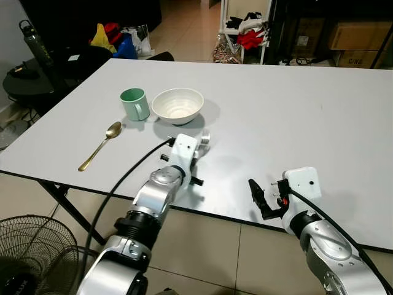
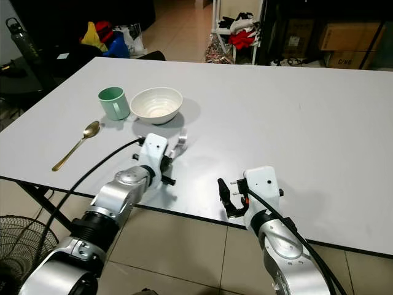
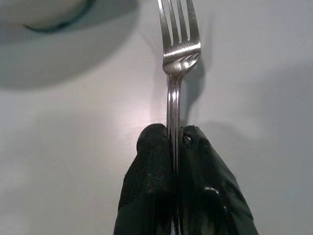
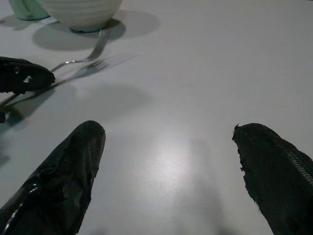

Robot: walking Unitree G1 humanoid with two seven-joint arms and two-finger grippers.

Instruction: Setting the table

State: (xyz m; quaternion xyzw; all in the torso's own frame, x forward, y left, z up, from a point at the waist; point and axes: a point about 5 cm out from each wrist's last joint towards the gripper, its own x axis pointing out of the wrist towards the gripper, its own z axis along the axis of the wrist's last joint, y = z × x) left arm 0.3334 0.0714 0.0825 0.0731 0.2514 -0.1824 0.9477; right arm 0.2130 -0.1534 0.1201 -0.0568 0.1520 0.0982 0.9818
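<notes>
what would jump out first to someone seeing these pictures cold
The left gripper stands out first: it pinches a silver fork by the handle, held over the white table just in front of the white bowl. Next to the bowl stands a green mug, with a gold spoon lying nearer the table edge. The right gripper hovers open over bare table, holding nothing.

White tabletop (image 1: 295, 110) on dark metal legs (image 1: 61, 200) filled most of scene. Beige tiled floor (image 1: 209, 252) below near edge and beyond far edge. Black wire fan (image 1: 34, 255) at near left. Dark round side table (image 1: 27, 83) at far left, dark bottle (image 1: 34, 42) on it. Yellow, red, blue bags (image 1: 113, 38) on far floor. White rack with clothes (image 1: 249, 31) at far centre; cardboard boxes (image 1: 359, 35) at far right. Soft glare on tabletop.
</notes>
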